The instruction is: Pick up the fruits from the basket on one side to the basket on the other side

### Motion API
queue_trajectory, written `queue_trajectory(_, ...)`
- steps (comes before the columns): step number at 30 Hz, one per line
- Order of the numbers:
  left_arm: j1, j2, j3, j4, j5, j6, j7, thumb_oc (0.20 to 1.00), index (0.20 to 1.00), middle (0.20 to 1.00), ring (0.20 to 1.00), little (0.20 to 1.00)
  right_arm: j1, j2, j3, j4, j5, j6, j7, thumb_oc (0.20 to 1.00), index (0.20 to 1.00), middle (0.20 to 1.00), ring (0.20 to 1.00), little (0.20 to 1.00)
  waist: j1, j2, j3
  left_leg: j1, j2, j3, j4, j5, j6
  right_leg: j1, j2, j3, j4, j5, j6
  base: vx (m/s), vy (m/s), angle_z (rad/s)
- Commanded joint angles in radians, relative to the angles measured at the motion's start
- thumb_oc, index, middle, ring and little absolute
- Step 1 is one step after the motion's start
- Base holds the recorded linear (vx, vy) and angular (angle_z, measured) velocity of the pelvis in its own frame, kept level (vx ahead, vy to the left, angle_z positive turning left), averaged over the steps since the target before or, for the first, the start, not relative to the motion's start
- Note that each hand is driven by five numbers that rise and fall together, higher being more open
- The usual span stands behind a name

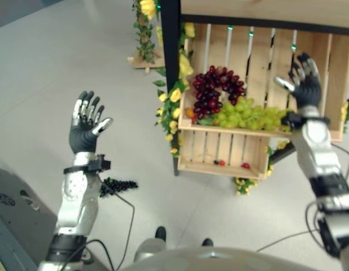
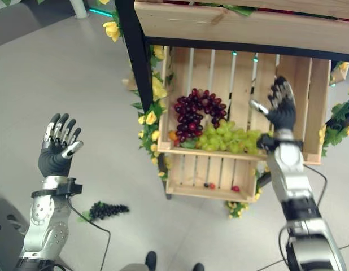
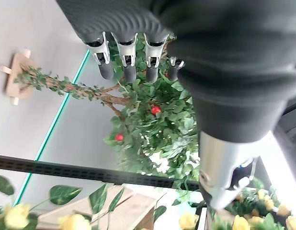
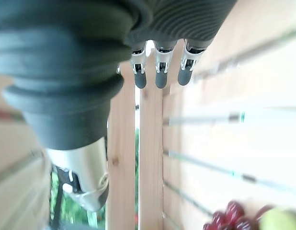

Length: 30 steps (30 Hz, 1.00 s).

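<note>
The left hand is raised over the smooth grey floor at about nine o'clock, palm up, fingers straight and spread wide, holding nothing. Below it, at seven o'clock, a small bunch of dark grapes lies on the floor. Toward the centre stands a slatted wooden crate on a black post, edged with yellow flowers and green leaves. On its shelf rest a round cluster of glossy dark red grapes and, touching it on the right, a heap of green grapes. At three o'clock the right hand is lifted in front of the crate's slats, fingers straight and wide, empty.
</note>
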Motion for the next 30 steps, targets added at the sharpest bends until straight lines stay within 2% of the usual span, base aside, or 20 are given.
queue_trajectory(1, 0.011, 0.021, 0.054, -0.013, 0.075, -0.054, 0.005, 1.0, 1.0, 1.0, 1.0, 1.0, 0.058, 0.019, -0.073, -0.092, -0.026, -0.104, 0.048, 1.0, 1.0, 1.0, 1.0, 1.0, -0.036, -0.017, -0.064, -0.015, -0.019, 0.015, 0.034, -0.067, 0.014, -0.031, -0.025, -0.011, 0.093, -0.079, 0.055, -0.01, 0.0, -0.06)
queue_trajectory(6, 0.03, -0.004, 0.108, -0.007, 0.089, -0.061, 0.0, 1.0, 1.0, 1.0, 1.0, 1.0, 0.241, 0.11, -0.137, -0.153, -0.026, -0.115, 0.127, 1.0, 1.0, 1.0, 1.0, 1.0, -0.063, -0.017, -0.072, -0.01, -0.017, 0.02, 0.029, -0.064, 0.01, -0.031, -0.021, -0.003, 0.089, -0.076, 0.054, -0.02, 0.0, -0.01)
queue_trajectory(11, 0.048, -0.027, 0.136, 0.018, 0.1, -0.076, -0.004, 1.0, 1.0, 1.0, 1.0, 1.0, 0.318, 0.193, -0.168, -0.214, 0.002, -0.133, 0.174, 1.0, 1.0, 1.0, 1.0, 1.0, -0.09, -0.011, -0.078, -0.01, -0.014, 0.034, 0.032, -0.062, 0.008, -0.036, -0.02, 0.009, 0.085, -0.067, 0.057, -0.05, 0.013, -0.06)
queue_trajectory(16, 0.056, -0.033, 0.151, 0.02, 0.11, -0.089, 0.007, 1.0, 1.0, 1.0, 1.0, 1.0, 0.334, 0.211, -0.162, -0.225, -0.013, -0.137, 0.177, 1.0, 1.0, 1.0, 1.0, 1.0, -0.1, -0.011, -0.087, -0.009, -0.013, 0.048, 0.026, -0.057, 0.007, -0.041, -0.017, 0.023, 0.075, -0.054, 0.059, -0.06, 0.02, -0.07)
queue_trajectory(20, 0.061, -0.028, 0.156, 0.026, 0.117, -0.093, 0.005, 1.0, 1.0, 1.0, 1.0, 1.0, 0.33, 0.186, -0.146, -0.211, -0.023, -0.132, 0.176, 1.0, 1.0, 1.0, 1.0, 1.0, -0.101, -0.012, -0.089, -0.006, -0.013, 0.061, 0.031, -0.06, 0.009, -0.044, -0.018, 0.035, 0.076, -0.048, 0.06, -0.03, 0.028, -0.08)
queue_trajectory(25, 0.06, 0.002, 0.124, 0.05, 0.112, -0.076, -0.029, 1.0, 1.0, 1.0, 1.0, 1.0, 0.295, 0.135, -0.07, -0.244, 0.016, -0.115, 0.249, 1.0, 1.0, 1.0, 1.0, 1.0, -0.093, -0.015, -0.085, 0.001, -0.013, 0.068, 0.041, -0.067, 0.013, -0.044, -0.021, 0.047, 0.089, -0.05, 0.06, 0.0, 0.016, -0.08)
queue_trajectory(26, 0.065, 0.054, 0.085, 0.053, 0.091, -0.048, -0.106, 1.0, 1.0, 1.0, 1.0, 1.0, 0.28, 0.091, -0.016, -0.271, 0.031, -0.095, 0.308, 1.0, 1.0, 1.0, 1.0, 1.0, -0.087, -0.014, -0.08, 0.006, -0.012, 0.069, 0.044, -0.071, 0.011, -0.039, -0.022, 0.048, 0.097, -0.056, 0.061, -0.01, -0.002, -0.06)
queue_trajectory(27, 0.064, 0.055, 0.086, 0.054, 0.09, -0.048, -0.107, 1.0, 1.0, 1.0, 1.0, 1.0, 0.279, 0.091, -0.017, -0.27, 0.032, -0.095, 0.309, 1.0, 1.0, 1.0, 1.0, 1.0, -0.088, -0.015, -0.08, 0.003, -0.012, 0.069, 0.044, -0.067, 0.012, -0.042, -0.022, 0.048, 0.096, -0.052, 0.061, -0.01, -0.002, -0.06)
queue_trajectory(28, 0.094, 0.16, 0.049, 0.051, 0.032, -0.009, -0.233, 1.0, 1.0, 1.0, 1.0, 1.0, 0.27, 0.043, 0.035, -0.287, 0.072, -0.067, 0.381, 1.0, 1.0, 1.0, 1.0, 1.0, -0.078, -0.012, -0.075, 0.005, -0.012, 0.063, 0.048, -0.068, 0.01, -0.04, -0.023, 0.043, 0.106, -0.059, 0.061, 0.0, 0.0, 0.0)
queue_trajectory(29, 0.094, 0.161, 0.05, 0.053, 0.03, -0.01, -0.235, 1.0, 1.0, 1.0, 1.0, 1.0, 0.269, 0.043, 0.035, -0.285, 0.073, -0.067, 0.382, 1.0, 1.0, 1.0, 1.0, 1.0, -0.079, -0.013, -0.076, 0.001, -0.012, 0.063, 0.048, -0.065, 0.01, -0.043, -0.024, 0.042, 0.105, -0.056, 0.061, 0.0, 0.0, 0.0)
queue_trajectory(30, 0.1, 0.208, 0.031, 0.049, 0.002, 0.001, -0.282, 1.0, 1.0, 1.0, 1.0, 1.0, 0.265, 0.019, 0.064, -0.282, 0.09, -0.056, 0.407, 1.0, 1.0, 1.0, 1.0, 1.0, -0.075, -0.013, -0.078, 0.0, -0.013, 0.058, 0.049, -0.063, 0.01, -0.042, -0.024, 0.037, 0.108, -0.058, 0.061, 0.0, 0.0, 0.0)
